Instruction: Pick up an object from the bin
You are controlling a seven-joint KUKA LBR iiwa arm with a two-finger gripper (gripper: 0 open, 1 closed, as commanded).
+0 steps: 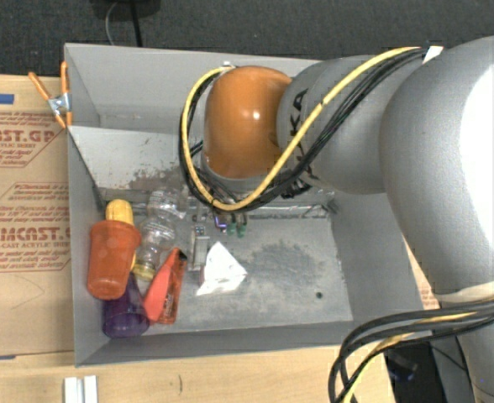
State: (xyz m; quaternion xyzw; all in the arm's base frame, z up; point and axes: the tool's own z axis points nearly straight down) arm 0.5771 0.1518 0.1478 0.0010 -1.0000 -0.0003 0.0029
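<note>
My gripper [202, 243] reaches down from under the arm's wrist into the left half of the bin. It stands just left of a white crumpled piece [222, 270] with a pointed, triangular shape, and touches or nearly touches its left edge. Right beside it on the other side lies a flat orange-red packet [165, 288], pointing from upper right to lower left. A clear plastic bottle [156, 225] lies just up and left of the gripper. I see nothing held in the gripper.
Against the left wall lie an orange bottle with a yellow cap [112, 257] and, below it, a purple cup [125, 318]. The arm and its cables cover the bin's back and right.
</note>
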